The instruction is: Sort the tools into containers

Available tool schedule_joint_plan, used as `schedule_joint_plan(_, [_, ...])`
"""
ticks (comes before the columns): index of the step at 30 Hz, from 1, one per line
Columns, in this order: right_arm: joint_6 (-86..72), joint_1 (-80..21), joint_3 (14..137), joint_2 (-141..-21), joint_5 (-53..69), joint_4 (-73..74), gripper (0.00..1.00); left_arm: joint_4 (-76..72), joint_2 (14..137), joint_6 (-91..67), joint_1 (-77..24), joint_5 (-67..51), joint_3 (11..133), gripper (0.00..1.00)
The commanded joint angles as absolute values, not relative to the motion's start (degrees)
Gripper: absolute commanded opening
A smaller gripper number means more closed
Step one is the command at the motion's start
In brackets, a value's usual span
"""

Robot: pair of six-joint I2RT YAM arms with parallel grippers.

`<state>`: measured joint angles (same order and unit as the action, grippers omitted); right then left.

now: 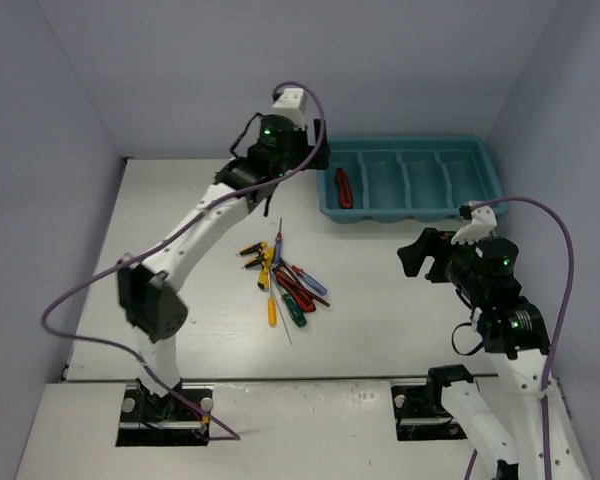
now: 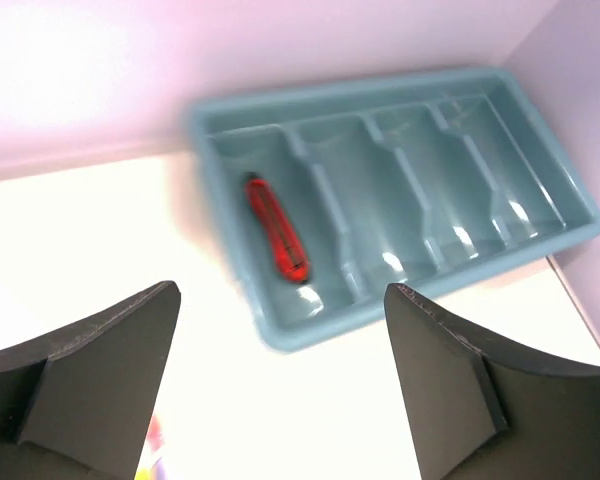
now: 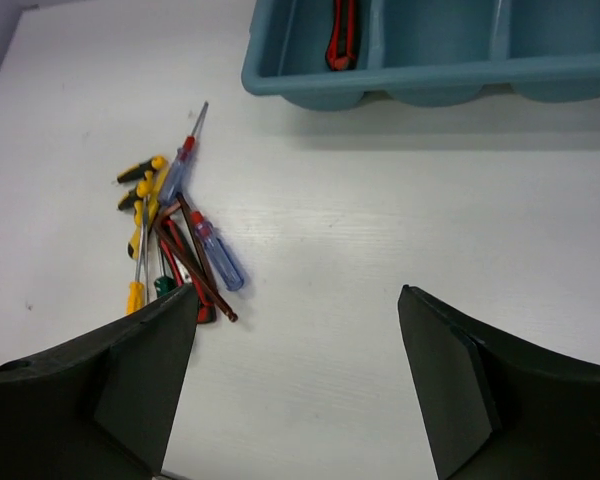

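Observation:
The teal tray (image 1: 410, 143) of four long containers stands at the back right. A red-handled tool (image 1: 344, 187) lies in its leftmost compartment, also seen as the red tool (image 2: 276, 230) in the tray (image 2: 310, 335) in the left wrist view. The other tools (image 1: 283, 275) lie heaped mid-table: blue-handled screwdrivers (image 3: 218, 255), yellow-black T-handles (image 3: 140, 172), a yellow handle (image 3: 135, 296), a dark hex key (image 3: 195, 270). My left gripper (image 1: 320, 150) (image 2: 280, 380) hangs open and empty just left of the tray. My right gripper (image 1: 420, 255) (image 3: 295, 380) is open and empty, right of the heap.
The tray's near rim (image 3: 310, 85) lies ahead of the right gripper. Walls close in the table at the back and on both sides. White tabletop (image 1: 380, 290) stretches between the heap and the right arm.

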<state>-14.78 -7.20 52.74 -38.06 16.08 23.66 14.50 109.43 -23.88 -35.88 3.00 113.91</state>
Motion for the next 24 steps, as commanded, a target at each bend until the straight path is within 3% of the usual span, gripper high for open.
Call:
schedule_joint_plan(1, [-12.68,-8.94,51.52,-43.76,19.11,19.44,0.74,19.98,88.41,-16.38,-36.04,13.04,100.82,0.81])
schedule_joint_plan(7, [-14.59,-17.58,47.64,-48.48,14.01,15.56,0.67,28.03,67.05,-18.78,-35.95,16.73,75.87,0.81])
schedule_joint_plan(12, [-20.34,-34.75,44.29,-54.15,1.55,9.43,0.60,36.34,53.14,-25.24,-35.92,18.46,62.64,0.81])
schedule_joint_plan(17, [-24.31,-48.01,44.97,-65.26,-10.94,4.68,0.37,39.09,45.20,-26.90,-35.86,18.68,58.67,0.81])
schedule_joint_plan(24, [-24.25,-52.99,48.48,-77.63,-11.69,-1.03,0.27,43.53,43.57,-26.34,-35.86,16.87,61.33,0.81])
